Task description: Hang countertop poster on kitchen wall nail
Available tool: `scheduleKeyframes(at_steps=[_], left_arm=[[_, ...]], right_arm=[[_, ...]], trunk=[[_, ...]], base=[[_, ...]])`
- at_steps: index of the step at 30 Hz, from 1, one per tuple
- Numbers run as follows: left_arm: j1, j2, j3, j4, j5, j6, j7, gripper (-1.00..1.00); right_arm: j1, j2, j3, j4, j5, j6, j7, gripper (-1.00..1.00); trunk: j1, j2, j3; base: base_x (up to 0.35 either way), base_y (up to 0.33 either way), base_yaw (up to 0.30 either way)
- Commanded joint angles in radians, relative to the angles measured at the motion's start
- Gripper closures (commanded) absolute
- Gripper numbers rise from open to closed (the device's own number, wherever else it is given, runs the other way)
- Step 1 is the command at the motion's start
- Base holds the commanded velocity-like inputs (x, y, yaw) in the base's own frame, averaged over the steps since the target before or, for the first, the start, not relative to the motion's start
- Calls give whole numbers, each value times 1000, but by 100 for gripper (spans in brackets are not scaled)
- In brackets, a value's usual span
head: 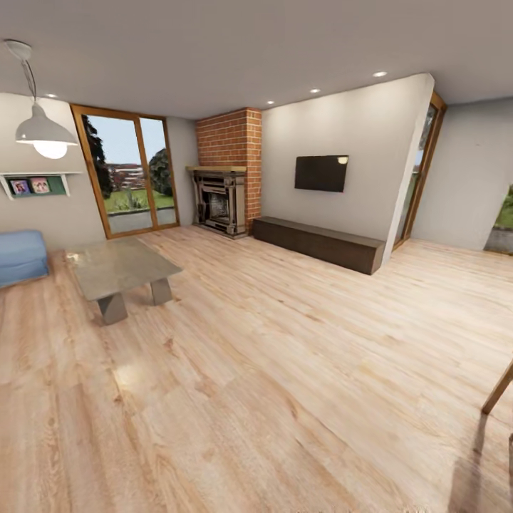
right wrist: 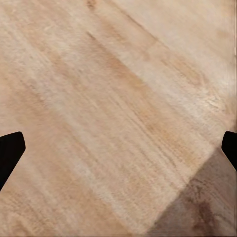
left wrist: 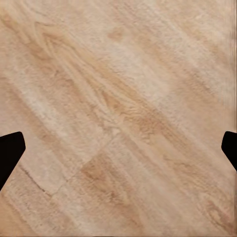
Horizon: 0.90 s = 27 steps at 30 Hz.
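Looking across a living room from the head camera, a light wooden floor [head: 285,370] fills the lower two thirds of the frame. At centre left a low stone-grey coffee table [head: 121,267] stands on two angled legs, and a blue sofa [head: 21,255] shows at the left edge. At upper left a white pendant lamp [head: 44,132] hangs above a small wall shelf [head: 35,185] holding two pictures. Behind the table is a tall wood-framed glass door [head: 132,171] with greenery outside. Near the top centre a red brick fireplace [head: 226,178] stands in the corner, and to its right a dark television [head: 321,172] hangs on a pale wall above a long dark bench [head: 317,244]. A wooden leg [head: 499,388] slants in at the lower right edge. In the left wrist view, the left gripper [left wrist: 118,153] has its two dark fingertips at opposite edges, spread wide, with nothing between them but floorboards. In the right wrist view, the right gripper [right wrist: 118,153] is equally wide apart and empty, above floorboards with a shadow in the lower right corner. The poster and the kitchen countertop are not in these views.
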Motion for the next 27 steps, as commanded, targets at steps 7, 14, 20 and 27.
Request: scheduleKeyframes(at_steps=[7, 14, 20, 27], left_arm=[[1, 0, 1, -2, 0, 0, 0, -100], [1, 0, 1, -2, 0, 0, 0, -100], [1, 0, 1, -2, 0, 0, 0, -100], [1, 0, 2, -2, 0, 1, 0, -100]], right_arm=[[-1, 0, 1, 1, 0, -3, 0, -100], [-1, 0, 1, 25, 2, -3, 0, -100], [-1, 0, 1, 31, 4, -3, 0, -100], [-1, 0, 1, 32, 4, -3, 0, -100]], trunk=[[0, 0, -1], [0, 0, -1], [0, 0, -1], [0, 0, -1]], base=[[155, 0, -139], [305, 0, -13], [326, 0, -1], [335, 5, -97]])
